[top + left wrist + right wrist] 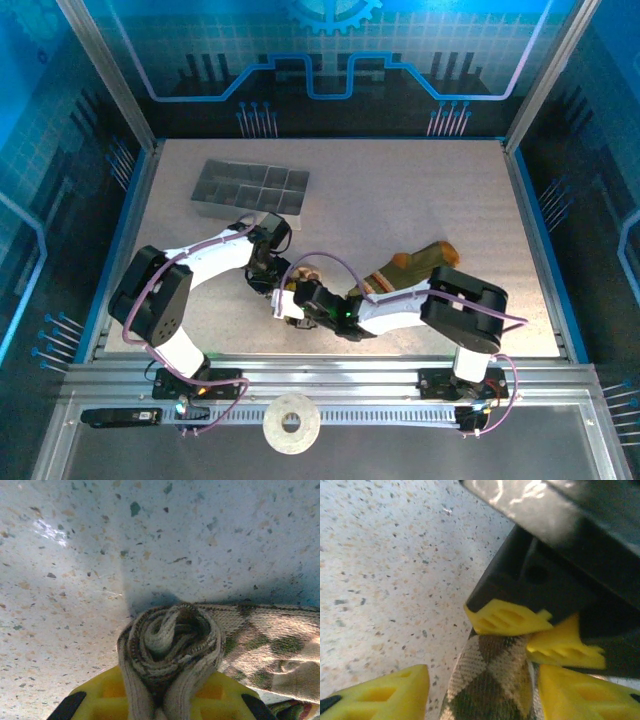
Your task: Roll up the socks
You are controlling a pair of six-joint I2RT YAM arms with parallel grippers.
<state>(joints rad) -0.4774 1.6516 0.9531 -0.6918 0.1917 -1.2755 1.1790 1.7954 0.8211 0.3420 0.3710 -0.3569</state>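
Note:
The beige-and-brown checkered sock is partly rolled. Its tight spiral roll (170, 642) is pinched between the yellow fingers of my left gripper (167, 700), which is shut on it. The flat, unrolled part (270, 642) trails off to the right on the table. From above, the roll (304, 272) sits between both grippers near the table's front middle. My right gripper (485, 695) is open, its fingers (385, 695) straddling the flat checkered fabric (492, 680) just behind the left gripper's fingers (510, 619). The olive sock with the mustard toe (425, 260) lies to the right, partly under the right arm.
A grey compartmented tray (250, 187) stands at the back left of the speckled table (400, 190). A roll of tape (291, 424) rests on the rail in front of the arm bases. Metal frame posts border the table on both sides.

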